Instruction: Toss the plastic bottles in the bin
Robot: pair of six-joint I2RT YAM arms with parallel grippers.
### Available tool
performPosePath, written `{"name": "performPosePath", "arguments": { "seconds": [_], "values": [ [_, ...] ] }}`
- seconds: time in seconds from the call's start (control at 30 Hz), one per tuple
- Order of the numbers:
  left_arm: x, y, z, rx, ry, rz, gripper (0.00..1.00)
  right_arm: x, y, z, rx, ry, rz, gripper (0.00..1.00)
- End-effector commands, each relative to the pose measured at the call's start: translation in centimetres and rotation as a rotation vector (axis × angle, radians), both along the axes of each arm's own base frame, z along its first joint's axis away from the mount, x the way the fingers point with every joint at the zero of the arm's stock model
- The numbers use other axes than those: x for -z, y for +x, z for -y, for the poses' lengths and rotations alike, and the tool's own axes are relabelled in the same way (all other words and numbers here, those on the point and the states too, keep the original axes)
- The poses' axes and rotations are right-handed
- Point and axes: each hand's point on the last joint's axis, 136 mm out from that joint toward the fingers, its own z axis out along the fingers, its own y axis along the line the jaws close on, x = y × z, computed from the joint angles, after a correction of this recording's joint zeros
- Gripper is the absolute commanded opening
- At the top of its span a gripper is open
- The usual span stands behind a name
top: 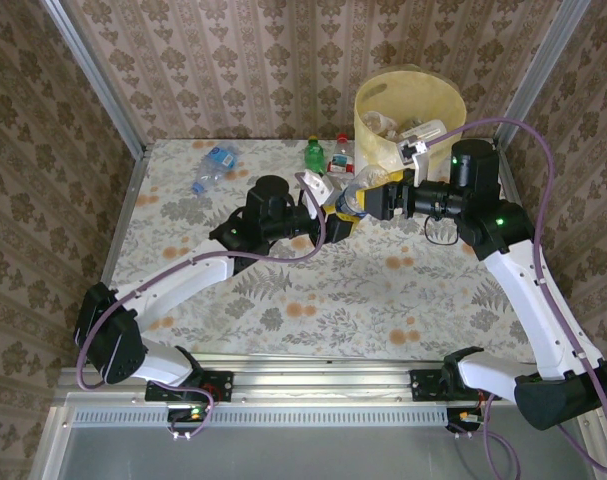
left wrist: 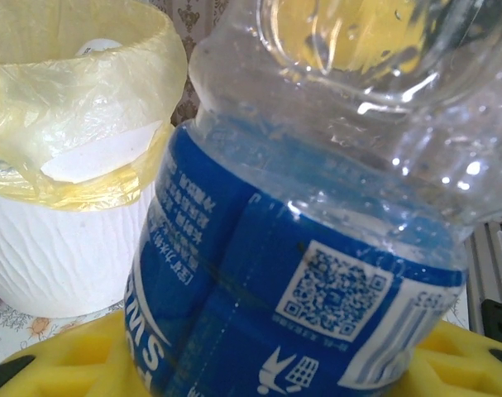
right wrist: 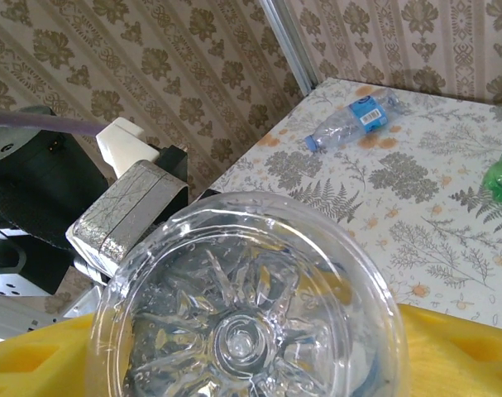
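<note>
From above, the blue-labelled bottle (top: 353, 198) hangs over the table (top: 283, 300), just near and left of the bin (top: 408, 115). It sits between the left gripper (top: 333, 213) and the right gripper (top: 376, 200), its long axis steeply tilted. A green bottle (top: 312, 154) stands at the far edge.

At the left wrist, the yellow pads (left wrist: 69, 364) are clamped on the labelled waist. The wall is thin, dented plastic — probably light, springy and slick, so the label band looks the surest hold.

At the right wrist, the bottle's starred base faces the camera squarely, so the base points mostly up. Pads (right wrist: 457, 347) flank it — whether they press yet cannot be told.
</note>
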Motion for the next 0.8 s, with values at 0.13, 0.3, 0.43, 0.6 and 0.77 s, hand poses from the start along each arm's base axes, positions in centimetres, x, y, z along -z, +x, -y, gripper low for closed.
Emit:
{"name": "performPosePath", "arguments": {
  "seconds": [0.13, 0.3, 0.43, 0.6, 0.77],
  "values": [
    [-1.9, -1.3, 1.0, 0.084, -0.033, 0.039, 0.43, -0.2, 0.3, 0.0, 0.010, 0.006, 0.009, 0.68],
    [-1.8, -1.3, 1.0, 0.086, -0.026, 0.036, 0.52, -0.4, 0.3, 0.0, 0.014, 0.005, 0.016, 0.59],
    [-1.6, -0.9, 0.8, 0.061, -0.022, 0.033, 0.83, -0.5, 0.2, 0.2, 0.022, 0.002, 0.022, 0.57],
    [-1.6, -0.3, 0.1, 0.010, -0.035, 0.040, 1.00, -0.7, 0.3, 0.7, 0.058, -0.011, 0.044, 0.54],
    [-2.2, 0.3, -1.2, -0.037, -0.063, 0.048, 1.00, -1.5, 0.4, 1.6, 0.116, -0.020, 0.091, 0.50]
  ]
}}
